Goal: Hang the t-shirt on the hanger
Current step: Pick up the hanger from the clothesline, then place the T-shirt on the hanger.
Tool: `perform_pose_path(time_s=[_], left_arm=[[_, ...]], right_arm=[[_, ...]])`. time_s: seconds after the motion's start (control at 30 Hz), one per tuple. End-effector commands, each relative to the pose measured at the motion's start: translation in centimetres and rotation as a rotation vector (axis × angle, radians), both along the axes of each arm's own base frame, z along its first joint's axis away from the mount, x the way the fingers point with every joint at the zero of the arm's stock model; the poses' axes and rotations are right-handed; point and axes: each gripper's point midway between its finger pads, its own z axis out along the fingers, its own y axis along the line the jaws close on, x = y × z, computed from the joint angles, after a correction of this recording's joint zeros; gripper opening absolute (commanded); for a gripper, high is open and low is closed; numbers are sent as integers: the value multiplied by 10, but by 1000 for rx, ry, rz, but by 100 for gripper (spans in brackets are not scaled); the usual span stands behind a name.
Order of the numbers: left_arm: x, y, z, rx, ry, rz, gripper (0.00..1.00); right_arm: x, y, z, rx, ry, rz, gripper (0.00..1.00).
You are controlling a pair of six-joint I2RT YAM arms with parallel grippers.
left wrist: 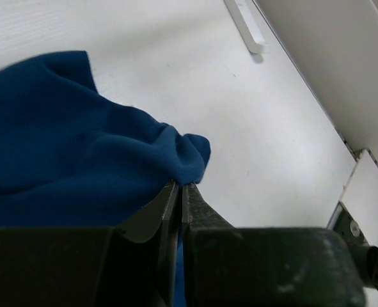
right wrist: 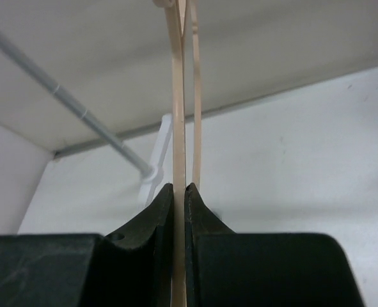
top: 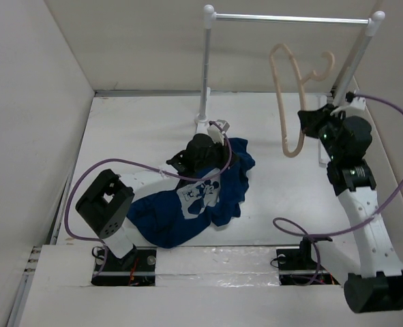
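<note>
The left hand (left wrist: 181,187) is clenched on a fold at the edge of the t-shirt (left wrist: 61,147). The rest of the shirt lies crumpled on the counter (top: 276,197), left of centre, with its white print facing up. The right hand (right wrist: 179,187) is pinched shut on the thin frame of the hanger (right wrist: 174,96), holding it upright in the air below the rack (top: 290,18), well apart from the cloth. Both things look secured, but no part of the hanger is inside the shirt. Bringing them together and threading the shoulders remain.
</note>
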Motion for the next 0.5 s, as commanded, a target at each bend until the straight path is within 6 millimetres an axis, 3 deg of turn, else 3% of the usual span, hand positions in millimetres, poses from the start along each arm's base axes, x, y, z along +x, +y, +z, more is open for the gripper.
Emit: perform_pose_path(time_s=[0.0, 0.03, 0.07, 0.1, 0.23, 0.33, 0.47], left_arm=[[30, 0, 27, -61, -53, 58, 0], [32, -3, 32, -75, -52, 58, 0], [39, -1, 35, -83, -54, 72, 0], [43, 0, 33, -84, -48, 75, 0], [73, 10, 45, -116, -45, 116, 0], [83, 12, 50, -116, -49, 133, 0], [110, 33, 51, -117, -37, 183, 0]], right_arm=[[-46, 33, 3, 69, -81, 147, 0], [-58, 40, -9, 78, -64, 187, 0], [-66, 42, -45, 110, 3, 192, 0], [-90, 45, -37, 123, -48, 213, 0], [-144, 63, -66, 178, 6, 323, 0], [-167, 60, -83, 146, 68, 327, 0], [-189, 67, -101, 126, 128, 397, 0]])
